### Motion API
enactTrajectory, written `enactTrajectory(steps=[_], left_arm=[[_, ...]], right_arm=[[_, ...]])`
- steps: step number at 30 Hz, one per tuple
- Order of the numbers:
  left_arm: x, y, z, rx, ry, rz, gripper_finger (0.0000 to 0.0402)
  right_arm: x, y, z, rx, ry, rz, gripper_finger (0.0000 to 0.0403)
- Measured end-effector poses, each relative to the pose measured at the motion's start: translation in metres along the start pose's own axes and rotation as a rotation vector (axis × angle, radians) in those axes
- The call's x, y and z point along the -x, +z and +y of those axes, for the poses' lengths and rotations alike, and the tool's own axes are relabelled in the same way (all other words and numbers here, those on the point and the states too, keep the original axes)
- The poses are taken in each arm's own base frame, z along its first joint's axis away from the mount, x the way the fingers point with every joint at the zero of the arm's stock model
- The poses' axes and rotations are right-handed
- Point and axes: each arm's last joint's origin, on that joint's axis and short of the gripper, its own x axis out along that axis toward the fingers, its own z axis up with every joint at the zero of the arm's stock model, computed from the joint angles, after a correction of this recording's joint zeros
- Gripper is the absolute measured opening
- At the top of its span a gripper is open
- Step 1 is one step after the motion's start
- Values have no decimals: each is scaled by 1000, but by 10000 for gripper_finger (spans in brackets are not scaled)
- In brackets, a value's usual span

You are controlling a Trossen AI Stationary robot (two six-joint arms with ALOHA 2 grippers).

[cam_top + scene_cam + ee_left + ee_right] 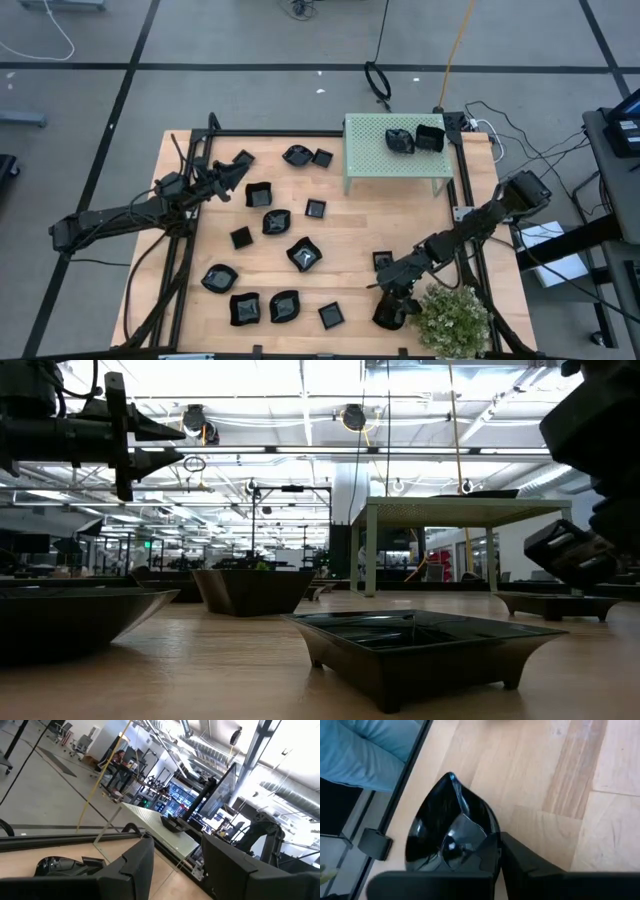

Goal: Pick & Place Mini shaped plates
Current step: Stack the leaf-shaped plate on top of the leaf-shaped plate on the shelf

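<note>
right tool [495, 851] clamped on rounded black plate [445, 827] beside plant [452, 318]; left tool [238, 162] apart, raised.

From my remote station I see a pale wooden table [340, 240] standing on a grey floor [250, 95] crossed by dark lines. Beyond the table's far edge, cables [380, 80] trail over that floor. At the table's near right corner sits a small green plant [455, 318]. Level across the table, the hall behind it shows rows of bright ceiling lights [300, 380], exposed pipes and distant desks with office chairs [75, 742].
</note>
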Motion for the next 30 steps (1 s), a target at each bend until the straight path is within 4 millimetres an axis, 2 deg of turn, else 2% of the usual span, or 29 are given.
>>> enactTrajectory(steps=[5,10,17,24,27,30], left_arm=[[0,0,0,1,-2,-3,170],[0,0,0,1,-2,-5,170],[0,4,-1,5,21,-63,170],[1,10,-2,14,52,-159,170],[1,12,-3,-6,45,-170,170],[1,11,-3,-19,48,-167,170]], right_arm=[[21,15,10,21,37,-106,2],[60,33,10,7,-13,-264,1],[133,50,-12,-88,-360,-606,1],[208,54,-39,-182,-765,-942,1],[239,59,-49,-225,-904,-1003,1],[263,61,-62,-299,-1024,-955,0]])
